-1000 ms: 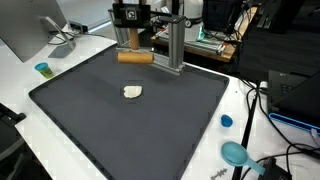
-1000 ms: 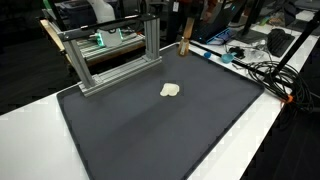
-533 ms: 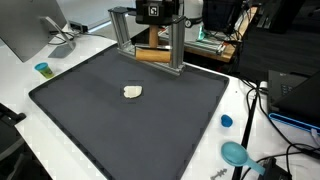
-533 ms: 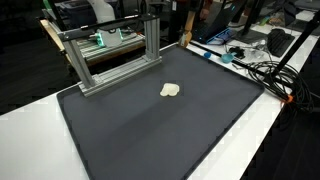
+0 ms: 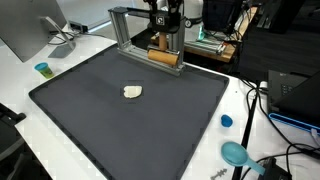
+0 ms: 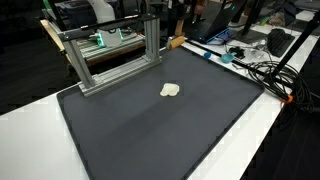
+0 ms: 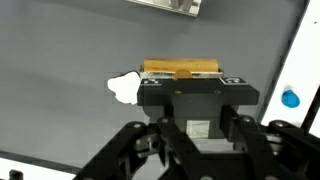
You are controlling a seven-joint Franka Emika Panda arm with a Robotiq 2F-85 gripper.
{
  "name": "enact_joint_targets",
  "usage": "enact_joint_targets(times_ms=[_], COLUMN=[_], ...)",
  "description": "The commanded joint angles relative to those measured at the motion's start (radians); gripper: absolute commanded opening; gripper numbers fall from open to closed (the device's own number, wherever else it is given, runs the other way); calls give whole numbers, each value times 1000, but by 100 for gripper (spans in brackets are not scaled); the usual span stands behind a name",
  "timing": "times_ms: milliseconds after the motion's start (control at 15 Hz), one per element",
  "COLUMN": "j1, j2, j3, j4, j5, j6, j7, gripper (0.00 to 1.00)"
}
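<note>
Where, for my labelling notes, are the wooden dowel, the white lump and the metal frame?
wooden dowel [image 7: 180, 68], wrist view, middle of its long face.
white lump [image 5: 133, 92], in an exterior view, its centre.
metal frame [image 5: 118, 32], in an exterior view, an upright post.

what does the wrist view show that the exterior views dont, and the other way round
Only the wrist view: the gripper from behind, its linkage close up. Only an exterior view: the monitor, the teal cup, the teal scoop. Both: the wooden dowel in the gripper, the white lump, the blue cap, the black mat, the metal frame.
</note>
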Motion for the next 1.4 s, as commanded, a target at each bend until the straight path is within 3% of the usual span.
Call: enact_joint_targets(times_ms=[0,200,333,400,600,667,1333], j1=[-15,-46,-63,-62,-79,-79,-130], j2=[-213,-354,-445,-311,-408,-419,-583], j3=[-11,-36,-65,-32,-50,-49,-79], j4=[-250,-417,-515,-387,-487,-496,-536], j5=[39,18,56,23,29,31,-3], j6=[166,316,324,284,296,297,134], j7=[99,114,75,100,86,86,-9], gripper=[21,21,21,46,46,21,21])
